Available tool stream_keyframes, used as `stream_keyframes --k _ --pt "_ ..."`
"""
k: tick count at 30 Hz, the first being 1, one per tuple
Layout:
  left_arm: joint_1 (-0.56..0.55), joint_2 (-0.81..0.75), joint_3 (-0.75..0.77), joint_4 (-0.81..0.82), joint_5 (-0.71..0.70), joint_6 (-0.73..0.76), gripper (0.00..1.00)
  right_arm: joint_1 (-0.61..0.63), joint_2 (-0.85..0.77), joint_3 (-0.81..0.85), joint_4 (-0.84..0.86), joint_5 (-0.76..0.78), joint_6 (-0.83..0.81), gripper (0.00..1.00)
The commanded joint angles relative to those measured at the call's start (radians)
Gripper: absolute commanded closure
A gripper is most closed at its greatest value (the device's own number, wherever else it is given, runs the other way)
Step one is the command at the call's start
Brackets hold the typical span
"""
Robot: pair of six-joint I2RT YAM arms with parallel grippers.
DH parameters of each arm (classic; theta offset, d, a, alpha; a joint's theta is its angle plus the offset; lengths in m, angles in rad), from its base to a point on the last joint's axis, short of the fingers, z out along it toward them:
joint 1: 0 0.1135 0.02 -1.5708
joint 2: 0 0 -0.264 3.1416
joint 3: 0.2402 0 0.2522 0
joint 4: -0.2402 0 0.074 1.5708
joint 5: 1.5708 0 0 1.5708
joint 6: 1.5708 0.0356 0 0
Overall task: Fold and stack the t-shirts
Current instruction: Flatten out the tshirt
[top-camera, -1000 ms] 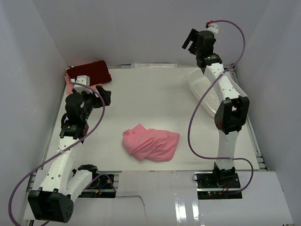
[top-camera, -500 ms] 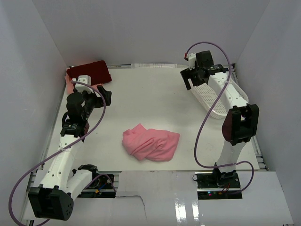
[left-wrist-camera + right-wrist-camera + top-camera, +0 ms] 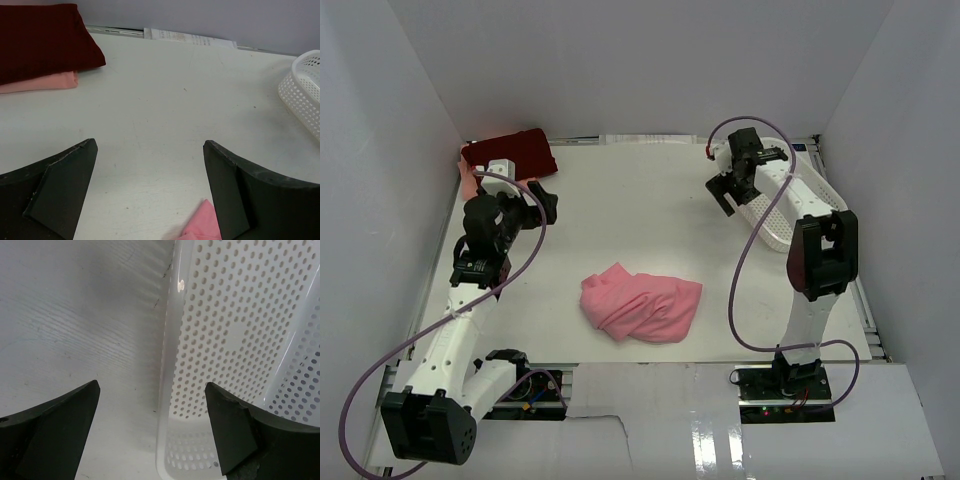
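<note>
A crumpled salmon-pink t-shirt (image 3: 640,307) lies in the middle of the table; its tip shows in the left wrist view (image 3: 202,226). A folded dark maroon-red t-shirt (image 3: 510,153) (image 3: 42,40) lies on a folded pale peach-pink t-shirt (image 3: 467,183) (image 3: 40,83) at the back left. My left gripper (image 3: 545,201) (image 3: 150,195) is open and empty, between the stack and the crumpled shirt. My right gripper (image 3: 724,190) (image 3: 152,440) is open and empty, over the left rim of the white mesh basket (image 3: 775,205) (image 3: 240,330).
The basket stands at the back right, empty inside as far as the right wrist view shows. A paper strip (image 3: 650,140) (image 3: 190,37) lies along the back wall. White walls close in the table on three sides.
My right arm has swung down from high above the basket to its left rim. The left gripper has barely shifted. The shirts have not moved.
</note>
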Motion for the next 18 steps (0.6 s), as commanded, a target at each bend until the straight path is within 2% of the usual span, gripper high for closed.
stream_keyframes --k 1,2,4,9,12,13,14,15,18 --pt "-0.004 0.002 0.034 0.001 -0.012 0.009 0.02 -0.009 0.047 -0.004 0.025 0.027 -0.024 0.06" --pt "-0.004 0.006 0.034 0.001 -0.007 0.009 0.02 -0.012 0.056 -0.001 0.03 0.032 -0.018 0.0" --pt "-0.004 0.01 0.034 0.0 -0.004 0.009 0.02 -0.016 0.093 0.02 0.027 0.068 0.028 0.24" --pt "-0.004 0.009 0.034 0.0 -0.004 0.009 0.02 -0.029 0.144 0.046 0.027 0.099 0.055 0.26" --pt "-0.005 0.007 0.033 0.0 -0.006 0.009 0.02 -0.036 0.171 0.068 0.024 0.125 0.08 0.55" --pt "-0.005 0.007 0.034 0.0 -0.003 0.009 0.02 -0.038 0.187 0.088 0.021 0.13 0.088 0.76" --pt "-0.005 0.009 0.034 0.0 -0.003 0.009 0.02 -0.043 0.193 0.099 0.016 0.13 0.095 0.83" --pt "-0.005 0.009 0.034 0.0 -0.001 0.01 0.02 -0.044 0.203 0.106 0.016 0.147 0.104 0.87" --pt "-0.004 0.01 0.036 0.001 0.002 0.009 0.02 -0.061 0.22 0.154 0.019 0.155 0.144 0.88"
